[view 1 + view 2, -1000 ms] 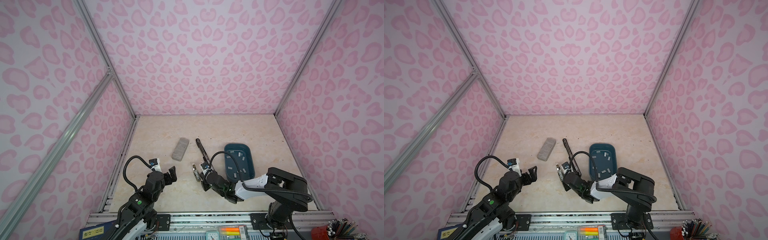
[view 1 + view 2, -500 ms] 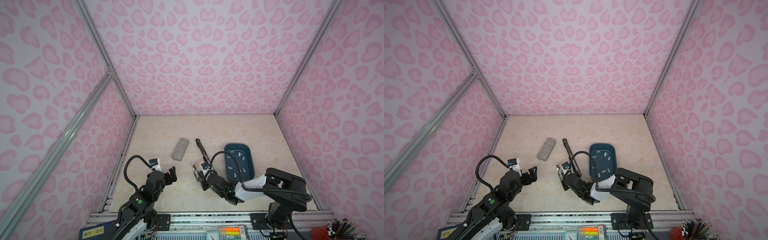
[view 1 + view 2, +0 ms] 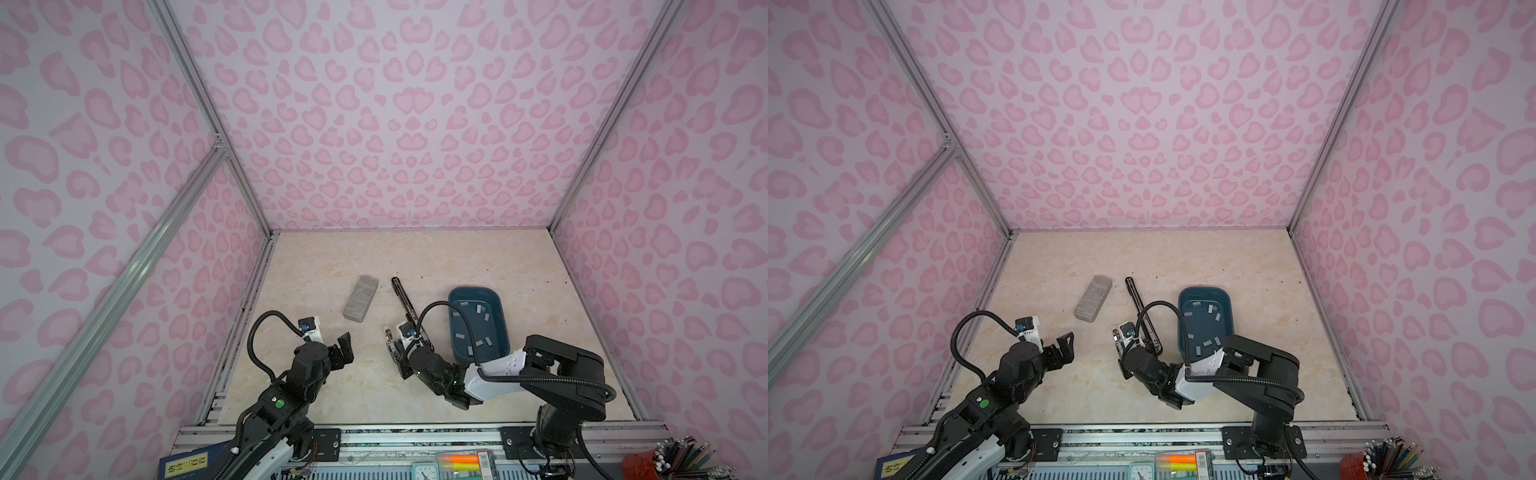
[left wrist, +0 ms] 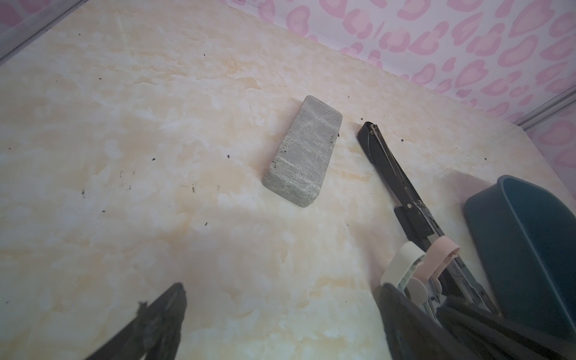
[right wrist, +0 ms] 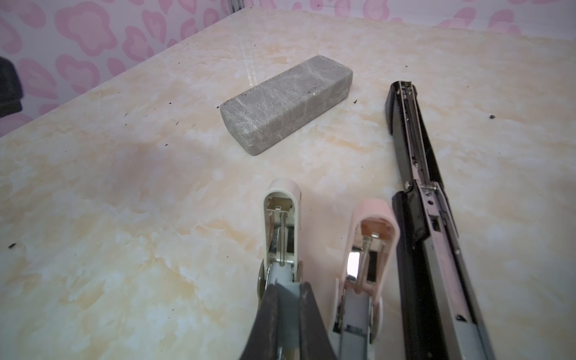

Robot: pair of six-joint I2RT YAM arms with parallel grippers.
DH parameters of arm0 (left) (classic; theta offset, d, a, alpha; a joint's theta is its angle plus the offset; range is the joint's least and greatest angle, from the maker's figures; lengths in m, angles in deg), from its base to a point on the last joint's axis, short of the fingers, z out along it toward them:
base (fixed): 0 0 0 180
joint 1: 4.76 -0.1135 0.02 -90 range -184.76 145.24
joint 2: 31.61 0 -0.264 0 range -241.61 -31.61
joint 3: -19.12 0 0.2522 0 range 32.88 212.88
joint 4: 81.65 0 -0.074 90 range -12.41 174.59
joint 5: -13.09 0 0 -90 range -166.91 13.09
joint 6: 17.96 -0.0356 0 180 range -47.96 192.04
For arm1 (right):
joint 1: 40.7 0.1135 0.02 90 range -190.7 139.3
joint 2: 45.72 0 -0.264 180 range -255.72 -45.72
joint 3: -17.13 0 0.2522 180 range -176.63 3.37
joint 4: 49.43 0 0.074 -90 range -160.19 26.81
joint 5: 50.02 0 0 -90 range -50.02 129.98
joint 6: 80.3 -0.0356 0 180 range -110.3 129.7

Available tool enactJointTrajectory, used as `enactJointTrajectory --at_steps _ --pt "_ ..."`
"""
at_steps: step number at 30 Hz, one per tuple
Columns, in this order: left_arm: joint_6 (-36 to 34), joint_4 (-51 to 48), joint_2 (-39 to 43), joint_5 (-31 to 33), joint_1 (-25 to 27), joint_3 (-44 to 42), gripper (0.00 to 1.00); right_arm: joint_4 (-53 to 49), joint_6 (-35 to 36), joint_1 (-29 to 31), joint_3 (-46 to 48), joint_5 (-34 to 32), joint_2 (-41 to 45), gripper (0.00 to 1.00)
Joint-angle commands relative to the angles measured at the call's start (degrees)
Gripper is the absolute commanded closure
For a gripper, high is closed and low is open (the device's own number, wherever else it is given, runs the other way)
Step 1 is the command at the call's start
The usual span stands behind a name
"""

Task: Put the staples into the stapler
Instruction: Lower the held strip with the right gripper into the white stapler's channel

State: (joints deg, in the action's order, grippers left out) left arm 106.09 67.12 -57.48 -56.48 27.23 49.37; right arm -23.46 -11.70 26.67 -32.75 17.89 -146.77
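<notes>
Little has moved: your right fingers [image 5: 268,327] pinch the white stapler [image 5: 282,218], edged slightly toward the desk's [image 3: 415,257] back edge. Left fingers [image 3: 345,340] hang spread. Staples [image 3: 461,336] lie in the tray [image 3: 473,288], but loading has begun.

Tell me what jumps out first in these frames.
Pink heart-print walls dominate. Mid-table, a black stapler lies opened flat beside a grey block, with a white stapler and a pink stapler open at its near end. To its right, a dark blue tray holds scattered staples.
</notes>
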Motion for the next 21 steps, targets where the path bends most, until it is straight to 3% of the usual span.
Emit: enactJointTrajectory --at_steps 1,12,21 --pt "0.41 0.52 0.03 0.67 0.00 0.48 0.03 -0.07 -0.73 -0.07 -0.27 -1.40 -0.64 0.94" --pt "0.41 0.64 0.12 0.76 0.03 0.45 0.02 -0.22 -1.27 0.26 -1.64 2.67 -2.99 0.95" --pt "0.41 0.69 0.20 0.76 0.00 0.47 0.02 1.00 -1.79 0.84 -1.14 0.99 -3.34 0.94"
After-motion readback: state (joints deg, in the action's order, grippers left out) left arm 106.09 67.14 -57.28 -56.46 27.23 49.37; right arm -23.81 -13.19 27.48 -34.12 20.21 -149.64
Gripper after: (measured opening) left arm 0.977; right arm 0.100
